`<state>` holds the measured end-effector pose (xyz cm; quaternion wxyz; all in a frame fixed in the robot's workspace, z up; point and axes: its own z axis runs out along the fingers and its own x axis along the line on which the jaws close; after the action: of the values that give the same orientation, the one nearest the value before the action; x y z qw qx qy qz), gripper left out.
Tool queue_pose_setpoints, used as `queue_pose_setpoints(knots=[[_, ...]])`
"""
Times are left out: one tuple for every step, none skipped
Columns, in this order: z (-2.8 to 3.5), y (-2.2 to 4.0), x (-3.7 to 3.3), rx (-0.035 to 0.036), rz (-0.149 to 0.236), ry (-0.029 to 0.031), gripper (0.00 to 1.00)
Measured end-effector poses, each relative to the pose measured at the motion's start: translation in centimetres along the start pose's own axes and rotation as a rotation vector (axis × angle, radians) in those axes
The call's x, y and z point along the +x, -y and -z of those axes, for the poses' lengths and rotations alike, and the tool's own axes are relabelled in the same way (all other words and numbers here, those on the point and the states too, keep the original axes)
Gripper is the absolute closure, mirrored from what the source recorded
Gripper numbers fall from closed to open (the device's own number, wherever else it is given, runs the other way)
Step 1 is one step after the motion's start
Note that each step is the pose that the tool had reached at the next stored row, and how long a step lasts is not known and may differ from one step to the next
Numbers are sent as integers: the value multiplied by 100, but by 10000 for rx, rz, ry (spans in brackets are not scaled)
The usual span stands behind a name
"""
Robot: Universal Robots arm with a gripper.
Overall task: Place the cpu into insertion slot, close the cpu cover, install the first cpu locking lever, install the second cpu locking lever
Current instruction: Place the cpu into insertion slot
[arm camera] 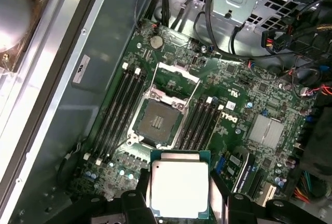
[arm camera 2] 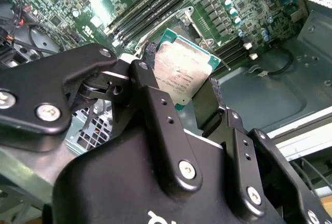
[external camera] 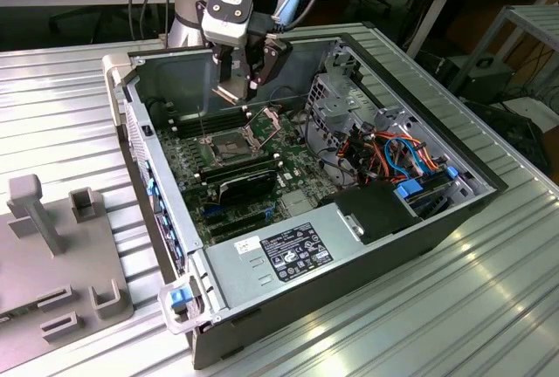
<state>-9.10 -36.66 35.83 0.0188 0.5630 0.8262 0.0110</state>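
The cpu is a flat square chip with a silver-grey top, and my gripper is shut on it by two opposite edges. It hangs in the air above the green motherboard, a little beyond the insertion slot. In the first wrist view the cpu sits between the black fingers, and the insertion slot shows a bare dark pin field. The cpu cover is swung open and stands up behind the slot. The second wrist view shows the cpu clamped in the gripper.
Long black memory slots flank the socket on both sides. A metal drive cage, coloured cables and the power supply fill the exterior view's right of the case. A grey fixture lies outside on the exterior view's left.
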Motion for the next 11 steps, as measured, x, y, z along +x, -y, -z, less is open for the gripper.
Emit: queue_pose_setpoints(knots=[[-10,-1,0,5,-210,9,46],[-19,-1,0,9,-391,16,46],[-26,-1,0,11,-532,22,46],[-34,-1,0,15,-700,29,46],[-42,-1,0,18,-855,35,46],[-53,-1,0,22,-1092,44,46],[-61,0,1,25,-1261,51,46],[-69,0,1,29,-1460,58,46],[-75,1,1,32,-1616,65,46],[-85,1,1,36,-1863,74,46],[-95,1,1,42,-2134,85,46]])
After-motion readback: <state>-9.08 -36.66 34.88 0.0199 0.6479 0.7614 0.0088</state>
